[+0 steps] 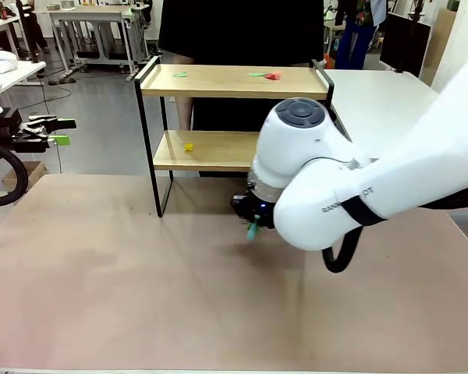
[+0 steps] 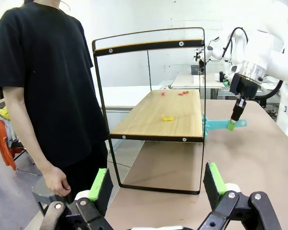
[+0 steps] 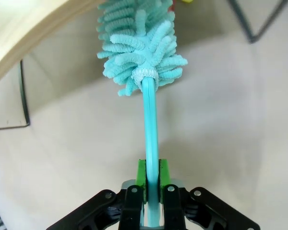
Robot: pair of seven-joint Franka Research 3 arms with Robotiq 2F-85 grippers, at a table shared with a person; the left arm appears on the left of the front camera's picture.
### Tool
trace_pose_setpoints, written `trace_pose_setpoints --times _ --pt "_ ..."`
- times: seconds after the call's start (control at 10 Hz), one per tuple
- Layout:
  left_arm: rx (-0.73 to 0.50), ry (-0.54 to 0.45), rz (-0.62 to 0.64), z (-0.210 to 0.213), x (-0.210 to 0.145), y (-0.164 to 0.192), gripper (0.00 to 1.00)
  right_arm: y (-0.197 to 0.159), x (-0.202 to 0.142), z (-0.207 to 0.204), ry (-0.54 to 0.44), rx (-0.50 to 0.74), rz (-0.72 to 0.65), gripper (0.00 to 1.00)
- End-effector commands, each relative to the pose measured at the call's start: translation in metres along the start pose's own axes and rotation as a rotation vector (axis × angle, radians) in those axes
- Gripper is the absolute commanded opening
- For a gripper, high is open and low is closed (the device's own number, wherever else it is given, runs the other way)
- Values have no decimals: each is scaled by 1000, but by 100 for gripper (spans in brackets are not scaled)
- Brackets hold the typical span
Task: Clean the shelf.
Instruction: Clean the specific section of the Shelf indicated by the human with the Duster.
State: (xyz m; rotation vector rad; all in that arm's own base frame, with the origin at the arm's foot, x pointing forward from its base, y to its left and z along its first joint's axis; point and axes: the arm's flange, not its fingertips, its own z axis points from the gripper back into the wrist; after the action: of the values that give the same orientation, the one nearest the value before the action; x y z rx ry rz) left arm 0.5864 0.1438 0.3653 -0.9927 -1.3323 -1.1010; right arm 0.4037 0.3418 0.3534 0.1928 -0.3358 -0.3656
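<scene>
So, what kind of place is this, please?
Most likely a robotics lab or workshop, not a home. A white robot arm holds a duster at the table, more work tables with equipment stand behind, and the shelf looks like a test prop.

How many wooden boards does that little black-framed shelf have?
2: the shelf has a top board and a lower board beneath it, both in its black frame. The white right arm hides the lower board's right end.
</scene>
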Motion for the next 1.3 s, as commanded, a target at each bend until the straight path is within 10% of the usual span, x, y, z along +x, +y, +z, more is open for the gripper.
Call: trace_pose_setpoints --times 0.0,0.5,1.2 --pt "-5 7 -13 0 2 -2 100 -36 10 14 -2 -25 -16 13" --pt "-5 7 -13 0 2 -2 100 -89 17 28 -72 -193 -76 13" --pt "-5 7 -13 0 2 -2 100 -76 8 41 -120 -61 10 13"
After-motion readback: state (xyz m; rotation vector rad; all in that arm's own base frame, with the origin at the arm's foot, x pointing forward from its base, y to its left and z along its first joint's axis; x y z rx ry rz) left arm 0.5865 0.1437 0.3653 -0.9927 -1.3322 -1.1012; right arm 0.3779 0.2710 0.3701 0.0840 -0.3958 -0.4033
